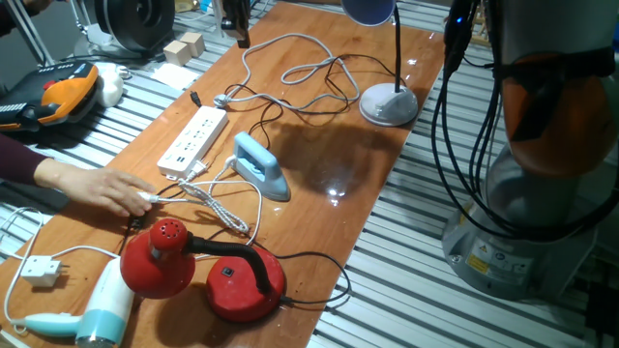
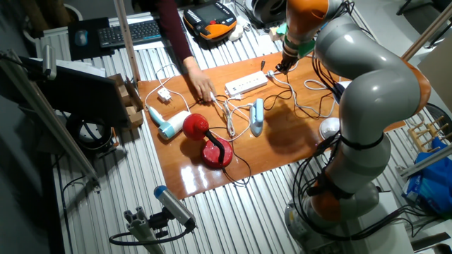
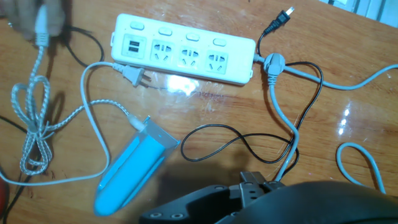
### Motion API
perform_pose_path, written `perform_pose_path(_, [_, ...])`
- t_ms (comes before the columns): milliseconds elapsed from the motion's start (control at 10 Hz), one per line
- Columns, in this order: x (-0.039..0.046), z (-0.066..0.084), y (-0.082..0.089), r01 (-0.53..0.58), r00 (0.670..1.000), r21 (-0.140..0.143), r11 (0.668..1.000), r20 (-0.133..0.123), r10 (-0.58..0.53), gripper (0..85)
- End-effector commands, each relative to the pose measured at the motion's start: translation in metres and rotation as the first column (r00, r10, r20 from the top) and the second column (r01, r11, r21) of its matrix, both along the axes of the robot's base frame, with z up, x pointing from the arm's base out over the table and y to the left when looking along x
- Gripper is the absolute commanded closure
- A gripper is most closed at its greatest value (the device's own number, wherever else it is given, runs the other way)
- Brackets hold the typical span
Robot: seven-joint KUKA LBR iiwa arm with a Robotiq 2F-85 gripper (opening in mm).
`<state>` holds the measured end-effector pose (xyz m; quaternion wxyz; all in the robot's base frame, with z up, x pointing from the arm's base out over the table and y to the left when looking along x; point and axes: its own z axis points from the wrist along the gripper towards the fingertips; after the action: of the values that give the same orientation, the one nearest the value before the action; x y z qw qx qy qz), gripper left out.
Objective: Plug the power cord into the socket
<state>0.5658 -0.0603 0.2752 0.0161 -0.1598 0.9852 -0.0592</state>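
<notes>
The robot's two-finger gripper (image 1: 235, 29) is hanging high over the table's far end, holding nothing that I can see; its jaws are closed. The thin whitish-grey braided power cord (image 3: 34, 134) is lying looped beside the light-blue clothes iron (image 3: 132, 167), its small white plug (image 3: 135, 77) in a person's hand. The reach seems not yet begun; next it is needing to descend and grasp that plug

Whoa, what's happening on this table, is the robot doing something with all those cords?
Not yet. The robot's gripper hangs over the far end of the table, holding nothing that I can see. A person's hand is at the near side, fingers on the braided power cord that runs to the blue iron. The cord is not plugged in: all outlets of the white power strip are free, and the cord's white plug is in the person's hand.
</notes>
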Motion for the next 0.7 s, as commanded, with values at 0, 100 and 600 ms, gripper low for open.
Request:
perform_pose_path(0, [-0.0003,-0.0001,-0.0003,-0.001,1.0,0.0,1.0,0.001,0.001,85.0])
perform_pose_path(100, [-0.0002,-0.0002,-0.0002,-0.001,1.0,0.0,1.0,0.002,0.001,85.0])
perform_pose_path(600, [-0.0002,0.001,-0.0004,-0.01,1.0,-0.007,1.0,0.012,0.01,85.0])
